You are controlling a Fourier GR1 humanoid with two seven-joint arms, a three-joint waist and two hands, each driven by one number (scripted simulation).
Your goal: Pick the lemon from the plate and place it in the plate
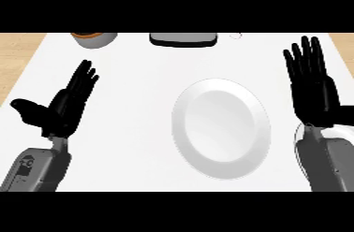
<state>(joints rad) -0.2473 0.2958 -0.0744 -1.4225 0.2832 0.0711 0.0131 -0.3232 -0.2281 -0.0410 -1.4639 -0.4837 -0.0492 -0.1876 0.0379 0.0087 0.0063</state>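
We cannot find the lemon anywhere in the head view; it may be hidden, and we cannot tell where it lies. What we do see at the centre of the frame is a white plate, oval from this angle, lying flat on the white counter with nothing on it. At the right edge, partly under our right forearm, a curved white rim shows that looks like a second plate; most of it is covered by the arm, so we cannot say what is on it.

Our right hand stands in the upper right of the frame, fingers straight and pointing toward the top, holding nothing, just to the right of the central plate and apart from it. Our left hand is at the left of the frame, fingers straight and angled up and to the right, thumb spread out to the left, also holding nothing and well apart from the plate.

Along the top edge we see a grey bowl with a brown rim in the upper left and a dark, flat grey object at the top centre, both cut off by the frame. Wood-toned surface shows beyond the counter at the left.
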